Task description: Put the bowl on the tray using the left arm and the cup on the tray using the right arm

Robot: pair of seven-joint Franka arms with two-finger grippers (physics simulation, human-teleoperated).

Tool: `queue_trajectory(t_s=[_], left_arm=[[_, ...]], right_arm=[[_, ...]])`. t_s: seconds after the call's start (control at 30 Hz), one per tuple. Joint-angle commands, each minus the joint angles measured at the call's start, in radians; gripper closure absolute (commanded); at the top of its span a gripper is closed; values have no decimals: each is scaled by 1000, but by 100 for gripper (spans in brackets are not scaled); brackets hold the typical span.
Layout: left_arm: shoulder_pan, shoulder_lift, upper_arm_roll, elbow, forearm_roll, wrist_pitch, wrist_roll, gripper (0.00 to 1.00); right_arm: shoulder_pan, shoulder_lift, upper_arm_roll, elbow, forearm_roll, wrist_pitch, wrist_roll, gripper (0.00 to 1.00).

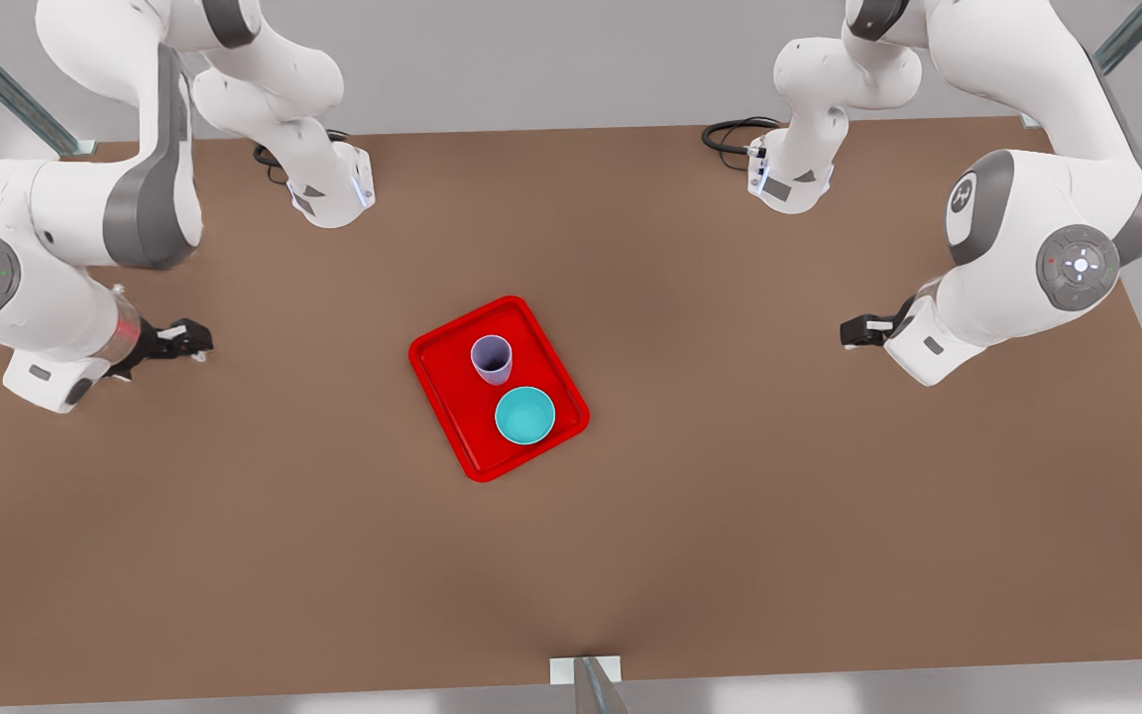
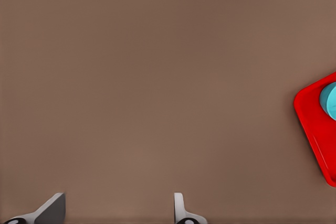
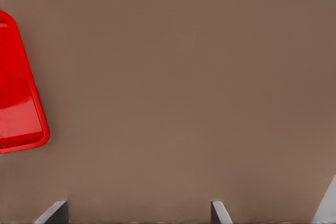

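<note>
Nearest the front camera, a grey post on a pale bracket [image 1: 586,679] stands at the bottom edge of the frame, against the near side of the brown table [image 1: 730,516].

Tray [image 1: 452,397]: red, glossy, at the centre of the frame, lying flat on the table and turned at an angle to the table's edges.

Cup [image 1: 492,359]: lavender, upright, inside the tray's upper half.

Bowl [image 1: 524,416]: teal, upright, inside the tray's lower right part, just beside the cup. Whether the two touch cannot be told.

Left gripper [image 1: 863,330]: at the front view's right, mid height, well apart from the tray and over bare table. In the left wrist view the gripper [image 2: 118,208] has its fingers [image 2: 52,209] spread wide with nothing between them. A corner of the tray [image 2: 315,124] and a sliver of the bowl [image 2: 331,100] sit at the right edge of that frame.

Right gripper [image 1: 189,342]: at the front view's left, mid height, likewise well apart from the tray. In the right wrist view the gripper [image 3: 137,211] has its fingers [image 3: 219,212] parted and empty over bare table. A bare stretch of the tray [image 3: 16,93] lies at the left edge of that frame.

Neither gripper touches any object
</note>
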Motion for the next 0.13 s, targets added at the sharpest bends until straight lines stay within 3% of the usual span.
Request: queue_trajectory(t_s=[0.0, 0.1], left_arm=[[-1, -1, 0, 0, 0, -5, -2, 0], [-1, -1, -2, 0, 0, -5, -2, 0]], right_arm=[[-18, -19, 16, -16, 2, -139, 30, 0], [-23, -17, 16, -20, 2, -139, 28, 0]])
